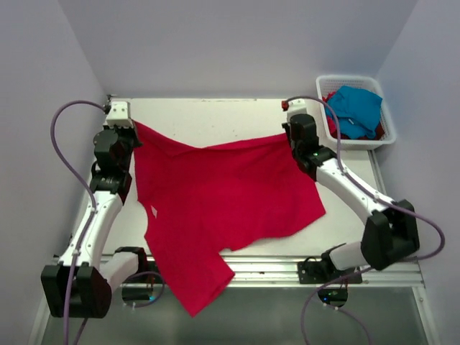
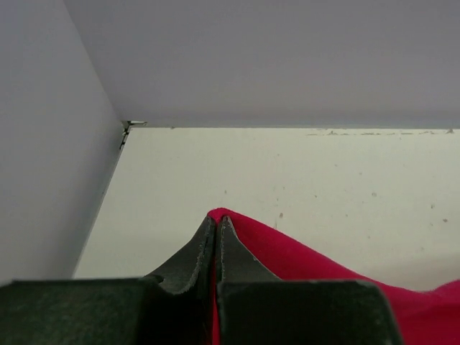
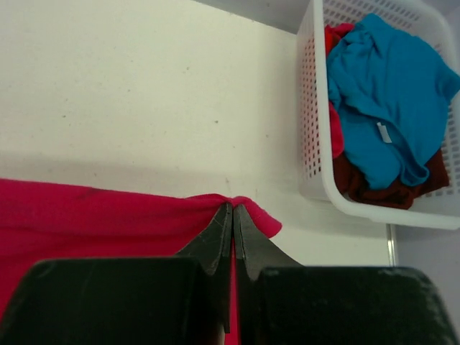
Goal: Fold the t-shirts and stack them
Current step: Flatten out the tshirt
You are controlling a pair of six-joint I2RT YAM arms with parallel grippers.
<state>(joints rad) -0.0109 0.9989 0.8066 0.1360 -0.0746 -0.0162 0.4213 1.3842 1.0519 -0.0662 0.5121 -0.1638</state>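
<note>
A crimson red t-shirt [image 1: 223, 198] hangs stretched between both arms over the white table [image 1: 208, 115], and its lower part trails past the table's front edge. My left gripper [image 1: 133, 128] is shut on its far left corner; the left wrist view shows red cloth [image 2: 302, 262] pinched between the left gripper's [image 2: 217, 221] closed jaws. My right gripper [image 1: 289, 136] is shut on the far right corner, with the hem [image 3: 108, 208] pulled taut at its tips [image 3: 233, 207]. A turquoise blue t-shirt [image 1: 357, 109] lies bunched on dark red cloth [image 3: 374, 188] in the basket.
The white slatted basket [image 1: 384, 136] stands at the table's far right corner, close to the right gripper. Grey walls enclose the table at the back and on both sides. Purple cables loop beside each arm.
</note>
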